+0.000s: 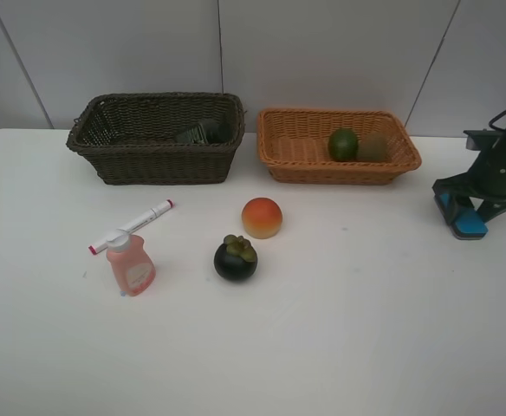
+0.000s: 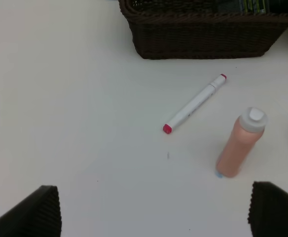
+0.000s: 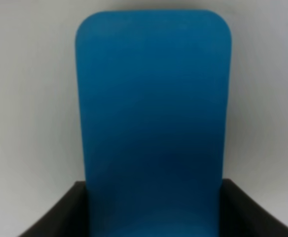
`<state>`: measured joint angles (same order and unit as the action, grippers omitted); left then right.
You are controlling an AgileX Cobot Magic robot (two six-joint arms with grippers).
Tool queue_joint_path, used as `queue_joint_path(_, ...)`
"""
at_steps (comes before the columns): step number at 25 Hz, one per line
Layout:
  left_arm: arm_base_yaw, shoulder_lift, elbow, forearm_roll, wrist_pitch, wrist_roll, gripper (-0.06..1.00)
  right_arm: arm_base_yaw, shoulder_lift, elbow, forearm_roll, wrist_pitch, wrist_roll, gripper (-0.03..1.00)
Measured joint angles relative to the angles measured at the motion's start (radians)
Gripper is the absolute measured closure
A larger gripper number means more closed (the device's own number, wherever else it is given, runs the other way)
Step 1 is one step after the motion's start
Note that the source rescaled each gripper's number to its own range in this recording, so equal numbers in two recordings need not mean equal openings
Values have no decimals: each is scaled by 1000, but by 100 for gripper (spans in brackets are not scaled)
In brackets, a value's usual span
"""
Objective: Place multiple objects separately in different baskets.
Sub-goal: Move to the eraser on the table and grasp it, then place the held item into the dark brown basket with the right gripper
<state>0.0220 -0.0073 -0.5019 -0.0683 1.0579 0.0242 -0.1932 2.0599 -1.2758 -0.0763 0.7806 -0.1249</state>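
The dark brown basket (image 1: 155,160) holds a dark grey bottle (image 1: 203,133). The light orange-tan basket (image 1: 298,154) holds the green fruit (image 1: 342,145) and the brown kiwi (image 1: 373,148). On the table lie the white-red marker (image 1: 132,227), the pink bottle (image 1: 130,264), the orange peach (image 1: 262,217) and the dark mangosteen (image 1: 236,257). My left gripper (image 2: 154,212) is open and empty, short of the marker (image 2: 195,103) and the pink bottle (image 2: 240,145). My right gripper (image 1: 465,221) is down at the table's right edge, its fingers against the sides of the blue flat block (image 3: 153,113).
The white table (image 1: 366,329) meets a grey panelled wall behind the baskets. The dark basket's near wall (image 2: 203,37) shows in the left wrist view. The right arm (image 1: 504,156) stands by the right edge.
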Motion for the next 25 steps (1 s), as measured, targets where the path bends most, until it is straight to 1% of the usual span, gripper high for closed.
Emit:
queue_joint_path(4,0,0,0,0,0,0,-5,0,0,-8,1,20,0,67)
queue_joint_path(10,0,0,0,0,0,0,-5,0,-12,-46,3,85,0,67)
queue_joint_path(17,0,0,0,0,0,0,-5,0,-123,-92,3,155,45,67)
queue_joint_path(25,0,0,0,0,0,0,-5,8,-259,-93,3,216,48,67)
